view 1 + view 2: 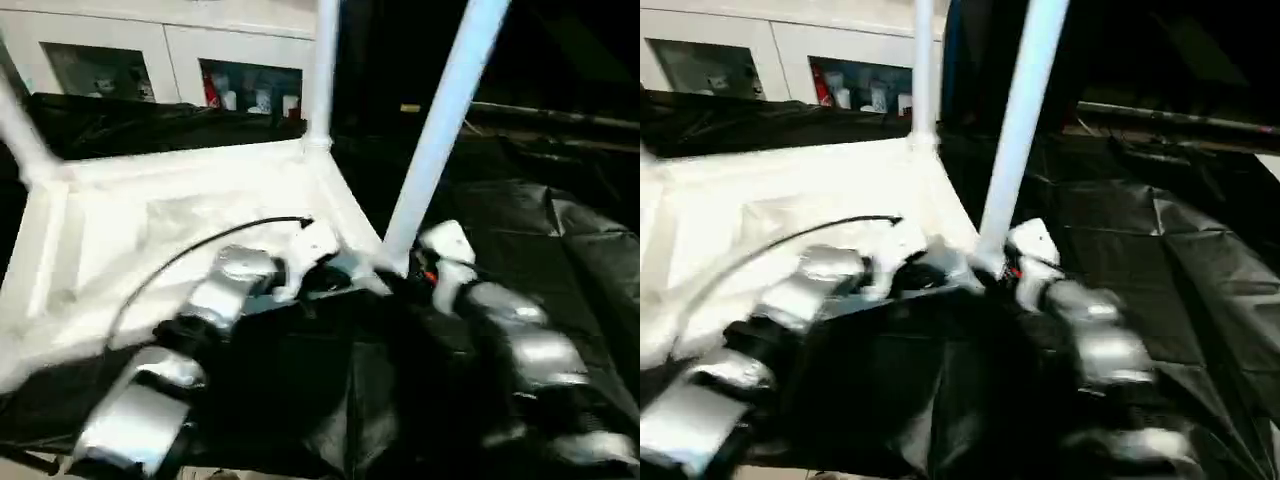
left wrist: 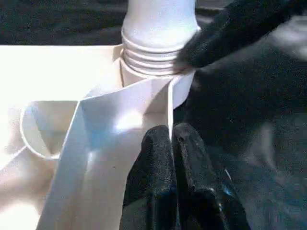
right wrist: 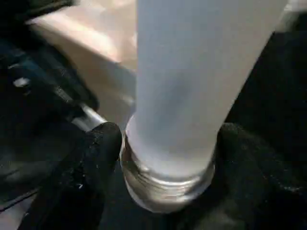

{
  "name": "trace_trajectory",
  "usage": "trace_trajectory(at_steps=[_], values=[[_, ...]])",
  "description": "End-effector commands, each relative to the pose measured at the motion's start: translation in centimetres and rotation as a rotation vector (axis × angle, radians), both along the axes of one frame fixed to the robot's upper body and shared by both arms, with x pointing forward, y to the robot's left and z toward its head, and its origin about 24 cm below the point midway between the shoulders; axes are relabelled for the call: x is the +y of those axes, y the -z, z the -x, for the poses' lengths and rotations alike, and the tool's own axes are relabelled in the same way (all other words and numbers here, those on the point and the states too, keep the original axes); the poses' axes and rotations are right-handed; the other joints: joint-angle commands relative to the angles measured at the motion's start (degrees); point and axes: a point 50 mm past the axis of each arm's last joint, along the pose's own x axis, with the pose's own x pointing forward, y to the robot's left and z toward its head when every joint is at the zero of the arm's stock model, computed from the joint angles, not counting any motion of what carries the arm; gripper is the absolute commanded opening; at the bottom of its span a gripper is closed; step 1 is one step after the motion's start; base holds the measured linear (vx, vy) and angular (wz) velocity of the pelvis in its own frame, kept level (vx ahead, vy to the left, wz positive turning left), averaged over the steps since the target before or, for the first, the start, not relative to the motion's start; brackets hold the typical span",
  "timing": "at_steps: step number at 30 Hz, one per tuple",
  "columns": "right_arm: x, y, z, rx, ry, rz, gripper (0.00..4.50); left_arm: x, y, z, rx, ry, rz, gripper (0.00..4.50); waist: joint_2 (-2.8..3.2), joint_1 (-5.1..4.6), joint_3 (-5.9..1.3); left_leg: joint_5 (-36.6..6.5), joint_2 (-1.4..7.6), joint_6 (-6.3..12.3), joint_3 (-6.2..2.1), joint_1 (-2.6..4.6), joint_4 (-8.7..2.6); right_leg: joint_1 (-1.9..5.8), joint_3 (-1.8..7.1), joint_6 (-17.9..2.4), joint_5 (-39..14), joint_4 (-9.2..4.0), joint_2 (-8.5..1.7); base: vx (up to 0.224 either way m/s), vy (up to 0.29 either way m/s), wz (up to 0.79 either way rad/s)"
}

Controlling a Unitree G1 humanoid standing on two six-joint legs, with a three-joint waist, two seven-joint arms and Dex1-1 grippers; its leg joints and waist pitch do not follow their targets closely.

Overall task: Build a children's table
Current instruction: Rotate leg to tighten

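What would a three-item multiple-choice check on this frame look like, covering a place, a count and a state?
1. Where is the right tool?
A. around the near corner leg's threaded base
B. at the far corner leg
C. on the black sheet

2. How many legs stand up from the upturned tabletop?
A. one
B. three
C. five

3. How is the left tool?
A. wide open
B. shut on the tabletop's edge wall
C. holding a leg

Key: A, its fingers flank the leg's base; B, three tubes rise at corners in the left eye view; B, its fingers meet at the thin wall.
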Motion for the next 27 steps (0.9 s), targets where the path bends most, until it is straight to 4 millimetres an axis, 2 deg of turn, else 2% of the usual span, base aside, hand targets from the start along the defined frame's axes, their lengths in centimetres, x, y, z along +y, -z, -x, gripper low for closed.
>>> trace_trajectory(at_steps=[1, 6, 7, 9, 10, 14, 18, 23, 25, 27], values=[[1.7, 0.0, 1.1, 0.032, -0.195, -0.022, 3.38, -0.7, 0.3, 0.9, 0.032, 0.12, -0.002, 0.0, -0.03, 0.29, -2.74, -13.6, 1.35, 3.76, -0.5, -0.13, -3.51, 2.52, 1.92, -11.7, -12.6, -4.76, -2.51, 0.0, 0.0, 0.0], [0.6, -0.2, 1.4, 0.063, -0.27, -0.001, 3.38, 0.8, 0.1, 1.3, 0.073, 0.186, -0.023, 0.0, 0.14, 0.21, -2.79, -12.1, 1.48, 3.98, -0.35, 0.1, -3.4, 2.58, 1.93, -14.7, -6.3, -4.01, -2.35, 0.0, 0.0, 0.0], [0.5, -0.2, 1.4, 0.066, -0.272, -0.002, 3.38, 1.2, 0.0, 1.5, 0.082, 0.201, -0.023, 0.0, -0.21, 0.33, -2.85, -11.7, 1.46, 4.18, -0.33, 0.04, -3.31, 2.7, 1.92, -14.9, -5.9, -3.82, -2.46, 0.0, 0.0, 0.0], [0.5, -0.2, 1.4, 0.073, -0.278, -0.005, 3.38, 1.3, 0.0, 1.5, 0.093, 0.206, -0.022, 0.0, -0.05, 0.26, -2.91, -10.9, 1.49, 4.24, -0.27, 0.16, -3.25, 2.7, 1.94, -15.3, -4.9, -3.72, -2.5, 0.0, 0.0, 0.0], [0.5, -0.1, 1.5, 0.079, -0.283, -0.005, 3.38, 1.4, 0.0, 1.5, 0.095, 0.206, -0.022, 0.0, -0.16, 0.24, -2.9, -10.6, 1.47, 4.3, -0.24, 0.17, -3.22, 2.72, 1.94, -15.4, -4.4, -3.69, -2.49, 0.0, 0.0, 0.0], [0.7, 0.2, 1.7, 0.1, -0.31, -0.002, 3.02, 1.5, 0.0, 1.5, 0.087, 0.196, -0.017, 0.0, -0.28, 0.32, -2.87, -9.9, 1.41, 4.58, -0.15, 0.16, -3.1, 2.85, 1.97, -15.6, -4.1, -3.63, -2.56, 0.0, 0.0, 0.0], [0.9, 0.3, 1.8, 0.109, -0.316, -0.012, 2.73, 1.4, 0.0, 1.4, 0.076, 0.184, -0.004, 0.0, -0.3, 0.39, -2.79, -11.0, 1.46, 3.98, -0.18, 0.25, -3.2, 2.78, 1.98, -14.8, -7.0, -3.89, -2.58, 0.0, 0.0, 0.0], [1.2, 0.7, 1.5, 0.111, -0.232, -0.033, 2.7, 1.1, -0.1, 0.7, 0.043, 0.098, -0.001, 0.0, -0.44, 0.42, -2.74, -10.7, 1.39, 3.84, -0.16, 0.22, -3.18, 2.75, 1.98, -14.6, -7.0, -3.88, -2.52, 0.0, 0.0, 0.0], [1.2, 1.1, 1.0, 0.104, -0.133, -0.039, 2.66, 0.8, -0.1, 0.3, 0.024, 0.047, 0.003, 0.0, -0.46, 0.32, -2.62, -12.1, 1.4, 3.09, -0.17, 0.31, -3.28, 2.52, 1.99, -14.0, -9.7, -4.19, -2.57, 0.0, 0.0, 0.0], [1.3, 1.8, 0.3, 0.101, 0.035, -0.041, 2.65, 0.1, -0.1, -0.3, -0.001, -0.032, 0.011, 0.0, -0.4, 0.23, -2.41, -14.7, 1.27, 1.35, -0.29, 0.4, -3.49, 2.12, 2.03, -12.1, -16.0, -4.79, -2.64, 0.0, 0.0, 0.0]])
